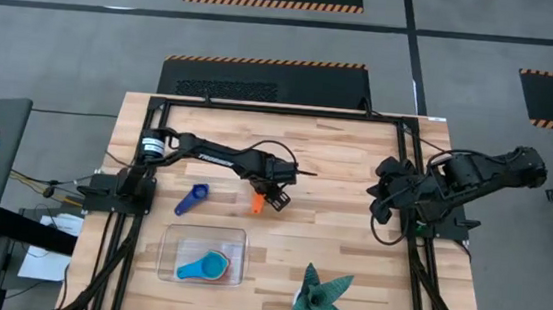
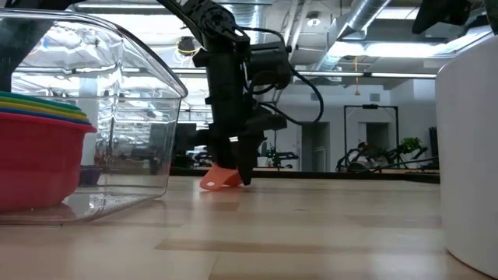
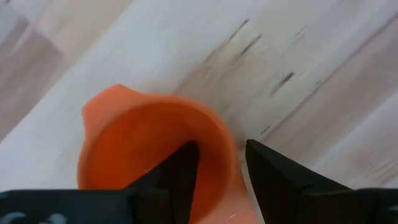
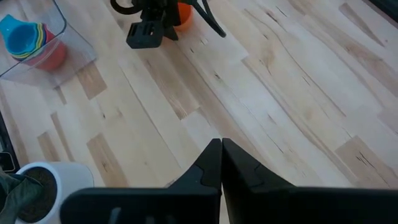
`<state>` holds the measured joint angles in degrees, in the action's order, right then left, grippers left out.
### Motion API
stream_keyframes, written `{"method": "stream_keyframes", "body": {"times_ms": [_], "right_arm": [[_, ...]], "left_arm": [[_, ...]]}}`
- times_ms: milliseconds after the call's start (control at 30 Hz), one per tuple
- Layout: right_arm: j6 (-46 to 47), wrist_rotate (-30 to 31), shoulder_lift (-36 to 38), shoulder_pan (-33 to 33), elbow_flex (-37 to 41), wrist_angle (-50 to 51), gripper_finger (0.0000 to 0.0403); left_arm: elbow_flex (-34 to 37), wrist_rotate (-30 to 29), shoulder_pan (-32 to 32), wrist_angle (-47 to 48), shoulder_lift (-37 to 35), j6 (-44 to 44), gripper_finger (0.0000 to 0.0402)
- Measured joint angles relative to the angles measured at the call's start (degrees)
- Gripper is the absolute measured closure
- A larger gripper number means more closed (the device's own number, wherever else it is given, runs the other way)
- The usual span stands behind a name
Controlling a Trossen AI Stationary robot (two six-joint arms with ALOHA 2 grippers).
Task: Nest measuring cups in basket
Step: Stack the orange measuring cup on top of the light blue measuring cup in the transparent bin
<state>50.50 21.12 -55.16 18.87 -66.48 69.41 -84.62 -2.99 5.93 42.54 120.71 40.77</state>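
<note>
Task thing: orange cup (image 3: 152,158) stands on the wooden table (image 1: 350,232) near the middle, beyond the basket (image 1: 177,235) and apart from it.
Left gripper: the left gripper (image 3: 222,163) is down at the orange cup, jaws apart, one finger (image 3: 177,171) inside the bowl and the other outside, so the rim wall is between them. I cannot tell if they already press it.
Right gripper: the right gripper (image 4: 221,163) waits over the right side of the table, fingers closed together, holding nothing.
Handling: the cup looks like thin stiff plastic, so I judge it light and a little slippery. It may tip or slide when one finger pushes it. The rim wall is a good place to take hold, as the fingers stand now; the short handle is flat and lies low.
Count of cups: one orange cup by the left gripper, one dark blue cup (image 1: 191,198) lying alone on the table between the left arm and the basket, and a nested stack (image 4: 30,38) in the basket with light blue on top. Red, yellow and green edges show in the stack; their exact number I cannot tell.
Other things: one basket, one spiky green plant (image 1: 321,299) at the near edge of the table.
</note>
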Motion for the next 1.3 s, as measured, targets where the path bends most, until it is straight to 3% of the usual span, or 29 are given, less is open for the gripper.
{"method": "stream_keyframes", "body": {"times_ms": [100,233,400,500,667,800,867,1067,1200,1300], "right_arm": [[0.0,0.0,0.02,0.0,0.0,0.02,0.0377],[0.0,0.02,0.0,0.0,0.0,0.02,0.0377],[0.02,0.04,0.0,0.0,0.0,0.02,0.0381],[0.04,0.07,0.0,0.0,0.0,-0.02,0.0381],[1.8,0.07,-0.39,0.0,0.0,-1.58,0.0378],[4.43,0.03,-0.76,0.0,0.02,-2.54,0.0377],[6.07,0.0,-1.32,0.0,0.02,-2.85,0.0377],[10.04,-0.04,-3.13,0.33,0.03,-3.93,0.0376],[10.91,-0.07,-4.66,1.57,0.07,-5.16,0.0377],[12.78,-0.07,-6.38,2.77,0.07,-5.77,0.0377]], "left_arm": [[0.04,0.8,0.07,-0.26,0.06,-1.24,0.0298],[-0.27,0.6,0.02,-0.13,0.11,-3.53,0.0382],[-5.58,0.97,-0.09,4.99,0.56,-7.63,0.0397],[-13.31,-0.29,-0.82,13.65,0.43,-11.93,0.04],[-27.25,-7.51,-3.73,31.88,-0.36,-16.57,0.0401],[-33.86,-9.0,-8.36,43.89,-1.46,-17.44,0.0401],[-34.4,-9.53,-11.28,48.45,-2.12,-17.43,0.0401],[-31.07,-8.16,-21.45,47.2,-4.53,-19.49,0.0401],[-26.12,-4.55,-27.7,47.08,-7.08,-16.33,0.0401],[-20.59,-5.49,-32.25,46.7,-9.86,-14.62,0.0401]]}}
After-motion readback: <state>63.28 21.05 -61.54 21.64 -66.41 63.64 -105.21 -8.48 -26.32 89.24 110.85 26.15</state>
